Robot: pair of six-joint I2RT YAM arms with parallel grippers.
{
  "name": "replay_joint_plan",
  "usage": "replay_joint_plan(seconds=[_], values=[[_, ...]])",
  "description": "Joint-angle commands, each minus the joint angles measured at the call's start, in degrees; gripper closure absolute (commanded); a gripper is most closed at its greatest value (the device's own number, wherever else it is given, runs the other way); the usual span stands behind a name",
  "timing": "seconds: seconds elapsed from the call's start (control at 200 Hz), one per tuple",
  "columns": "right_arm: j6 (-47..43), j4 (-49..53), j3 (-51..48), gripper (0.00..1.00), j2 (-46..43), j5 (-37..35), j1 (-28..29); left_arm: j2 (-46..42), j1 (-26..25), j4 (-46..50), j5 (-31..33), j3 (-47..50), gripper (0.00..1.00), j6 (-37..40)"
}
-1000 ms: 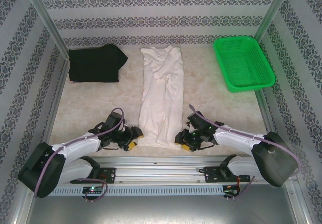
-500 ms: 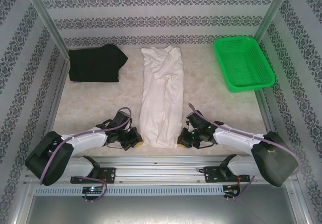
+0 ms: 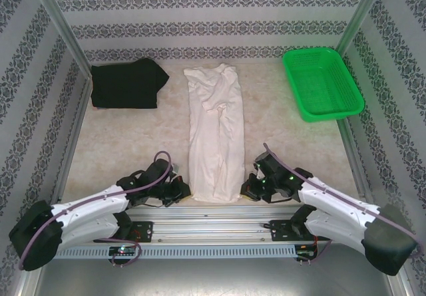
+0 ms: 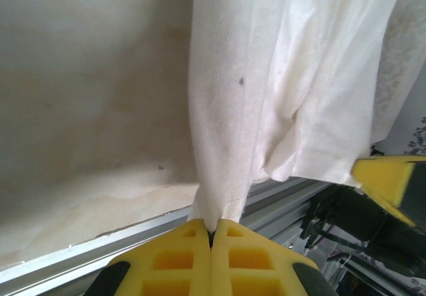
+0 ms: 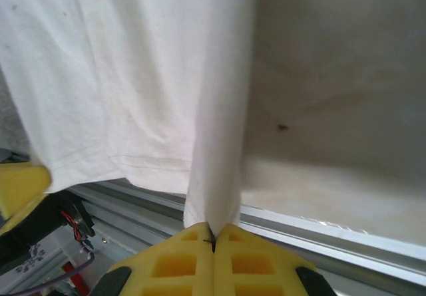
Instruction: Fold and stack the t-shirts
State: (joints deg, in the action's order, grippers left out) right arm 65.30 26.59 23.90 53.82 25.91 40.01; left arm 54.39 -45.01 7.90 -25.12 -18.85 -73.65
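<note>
Cream mat [image 3: 133, 143], top view: is covering the table from the near rail [image 3: 213, 213] to the far side.
Walls [image 3: 200, 26], top view: are enclosing three sides, carrying grey patterned bands; metal posts [image 3: 63, 33] are rising at the far corners.
Basket [image 3: 323, 86], top view: green mesh, is sitting at the far right corner, well apart from both shirts.
Black shirt [image 3: 126, 85], top view: is lying folded at the far left corner.
Cream shirt [image 3: 216, 136], top view: is lying as a long narrow strip down the middle, its near hem reaching the rail.
Left gripper [image 3: 178, 191], top view: is sitting low at the hem's left corner.
Right gripper [image 3: 249, 189], top view: is sitting low at the hem's right corner.
Left wrist view: yellow pads [image 4: 180, 259] are pressing together, pinching an edge of the cream shirt; cloth is stretching away from them over the mat; a yellow finger of the right gripper is showing at the right edge.
Right wrist view: yellow pads [image 5: 246, 259] are pressing together, pinching the opposite edge of the cream shirt, with the rail just beneath; a yellow finger of the left gripper is showing at the left edge.
</note>
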Motion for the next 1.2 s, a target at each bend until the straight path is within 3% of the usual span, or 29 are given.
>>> replay_joint_plan(seconds=[0.0,0.19,0.355,0.575,0.724,0.989,1.194], values=[[1.7,6.2,-0.2,1.0,-2.1,-1.8,0.2,-2.2,-0.7,5.0,3.6,-1.2,1.0,-2.3],[-1.6,13.7,5.7,1.0,-4.8,-2.3,-3.3,-1.5,-0.2,6.6,4.9,-8.0,1.0,-1.7],[-6.8,15.1,13.1,1.0,-2.5,1.9,-11.0,1.5,4.1,3.9,2.6,-13.5,1.0,-1.2],[-18.3,14.3,27.9,1.0,15.7,5.9,-19.8,10.7,17.4,0.6,-5.5,-20.2,1.0,4.4],[-25.3,14.7,41.4,1.0,31.6,8.8,-24.3,22.5,25.3,-1.9,-11.1,-28.2,1.0,9.5],[-31.8,19.1,63.6,1.0,54.5,8.4,-28.1,42.7,31.3,-3.4,-15.7,-43.5,1.0,15.0],[-32.2,19.6,72.1,1.0,65.7,7.7,-29.8,54.7,33.5,-3.8,-17.5,-51.4,1.0,17.1]])
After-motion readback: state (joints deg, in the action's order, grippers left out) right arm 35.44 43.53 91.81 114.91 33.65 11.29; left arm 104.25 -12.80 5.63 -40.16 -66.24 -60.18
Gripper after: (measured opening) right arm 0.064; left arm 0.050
